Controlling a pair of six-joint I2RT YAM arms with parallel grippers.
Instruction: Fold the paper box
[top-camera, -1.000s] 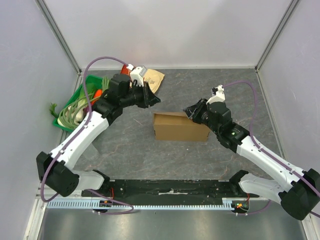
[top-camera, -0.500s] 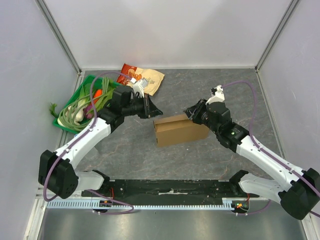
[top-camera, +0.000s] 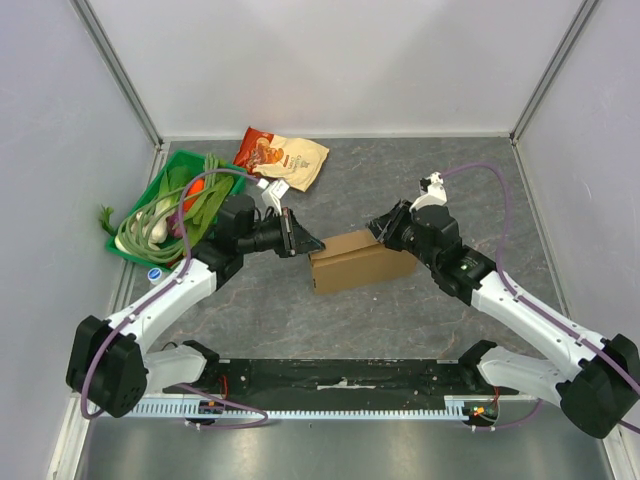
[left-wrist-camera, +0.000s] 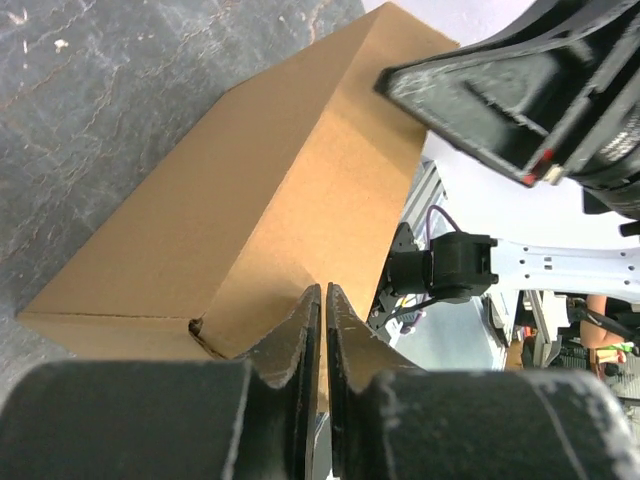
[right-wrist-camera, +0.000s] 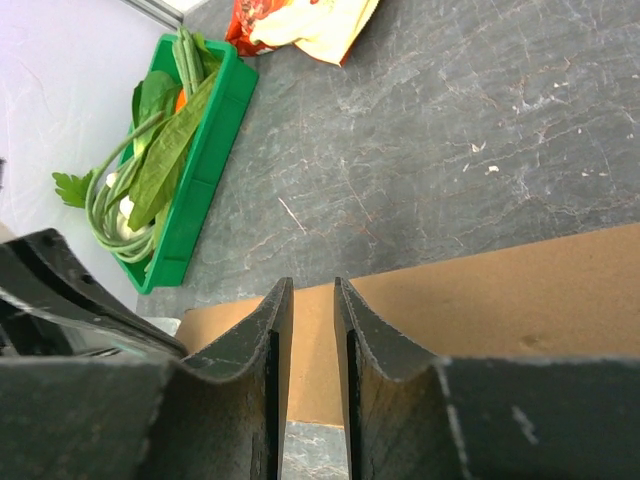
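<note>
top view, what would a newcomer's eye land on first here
The brown paper box in the middle of the dark table, flanked by two black arms: the left end effector at its left end, the right end effector at its far right corner. Next comes the bright green tray of vegetables at the left edge, then the red-and-cream snack bag near the back wall.

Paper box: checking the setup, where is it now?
In the top view the paper box lies mid-table, between the left gripper at its left end and the right gripper at its far edge.
</note>
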